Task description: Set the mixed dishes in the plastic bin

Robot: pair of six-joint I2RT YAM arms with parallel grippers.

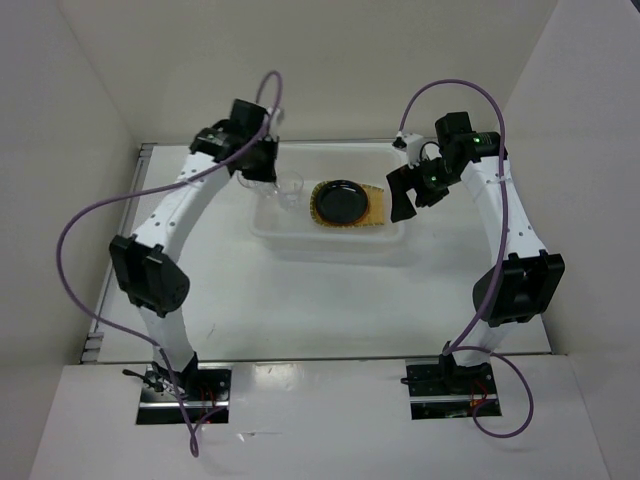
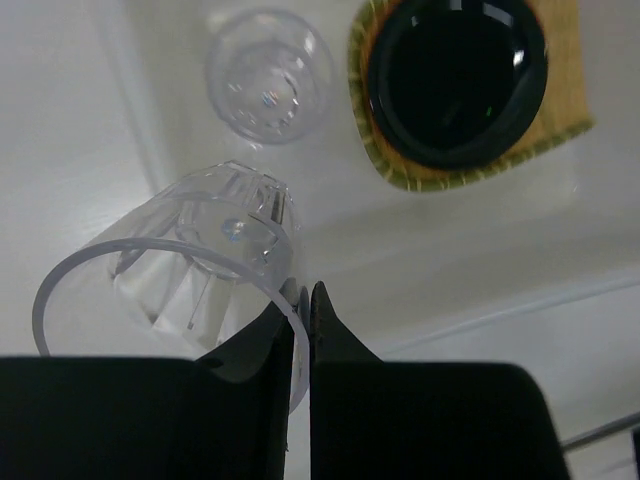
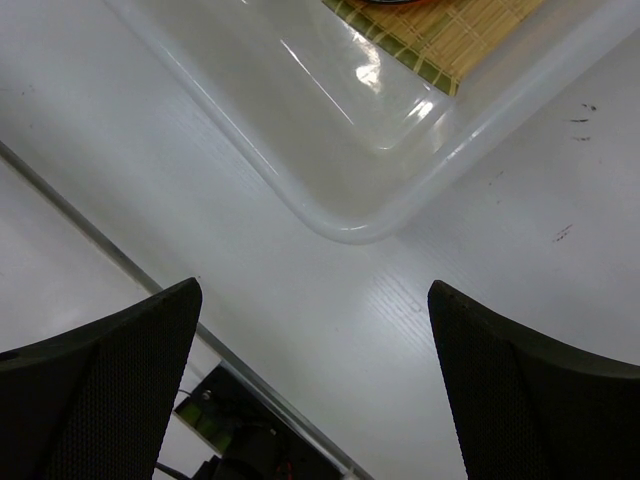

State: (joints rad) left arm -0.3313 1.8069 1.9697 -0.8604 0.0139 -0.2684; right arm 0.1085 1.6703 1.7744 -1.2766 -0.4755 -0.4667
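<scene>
Pinching the rim of a clear cup (image 2: 190, 260), the left fingers (image 2: 335, 350) are clamped together on its thin wall, one inside and one outside. They hold it tilted at the left end of the plastic bin (image 1: 330, 240). Just beyond it, a second clear cup (image 2: 268, 75) stands upright on the bin floor. Further right inside the bin lies the woven-bamboo tray (image 2: 560, 100), with the black plate (image 2: 455, 75) resting on it. The right fingers (image 3: 110, 380) stand wide apart, gripping nothing, above the counter (image 1: 330, 300) just beside the bin's right end.
</scene>
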